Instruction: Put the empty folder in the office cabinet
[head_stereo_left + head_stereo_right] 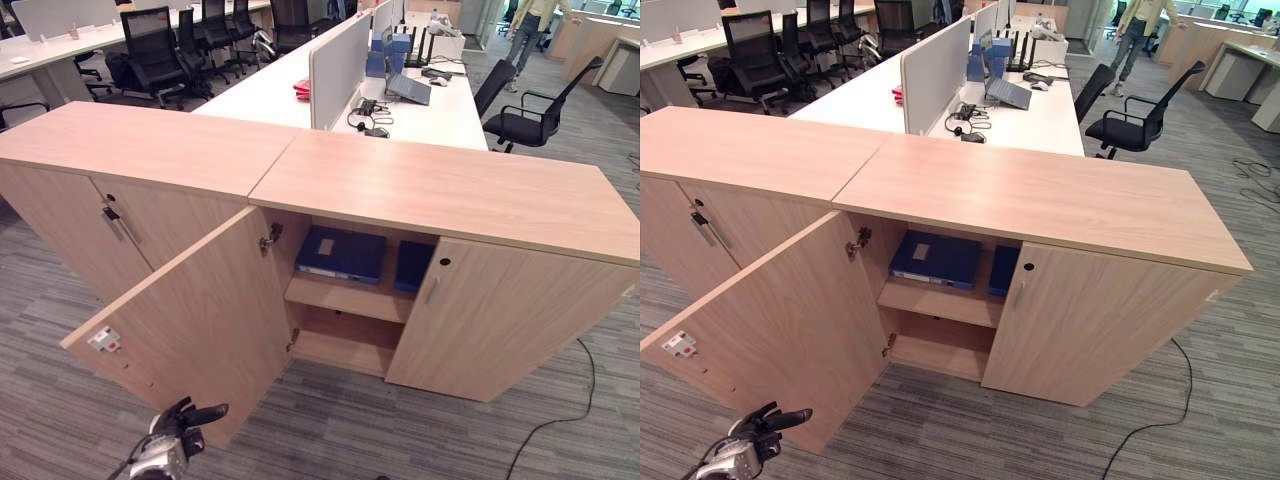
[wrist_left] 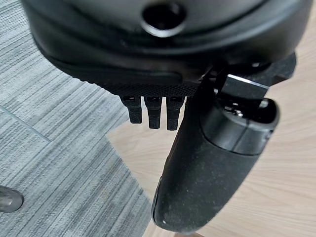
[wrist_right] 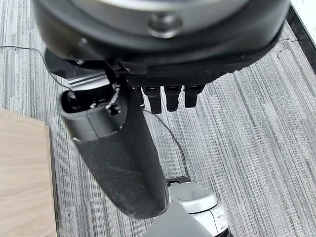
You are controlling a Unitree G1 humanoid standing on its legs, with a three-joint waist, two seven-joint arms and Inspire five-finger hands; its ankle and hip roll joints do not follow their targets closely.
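I had the office cabinet (image 1: 440,200) square in front of me, its left door (image 1: 190,320) swung wide toward me and its right door (image 1: 490,320) closed. On the upper shelf (image 1: 345,295) lay a blue folder (image 1: 340,252), flat, with a second blue folder (image 1: 413,265) just beside it and half hidden behind the closed door. The lower shelf (image 1: 340,352) looked bare. I could not tell which of the two was the task's empty folder, but neither hand carried one, so I judged the placing done.

My left hand (image 1: 185,420) sat low by the open door's outer corner, fingers straight and relaxed, holding nothing; its wrist view showed the thumb (image 2: 207,163) hanging loose over the door's wood with carpet (image 2: 59,148) beside it. My right hand (image 3: 133,148) hung over carpet, fingers likewise slack and empty, a corner of pale wood at the edge of its view.

Step in hand, as I read it: closing up. The next move called for getting the left hand's fingers flat against the door's outer face near the free edge and sweeping it round on its hinge (image 1: 270,238) until it met the right door. Watch point: the hand was on the door's inner side, so I would have to go round to push from outside without clipping its corner.
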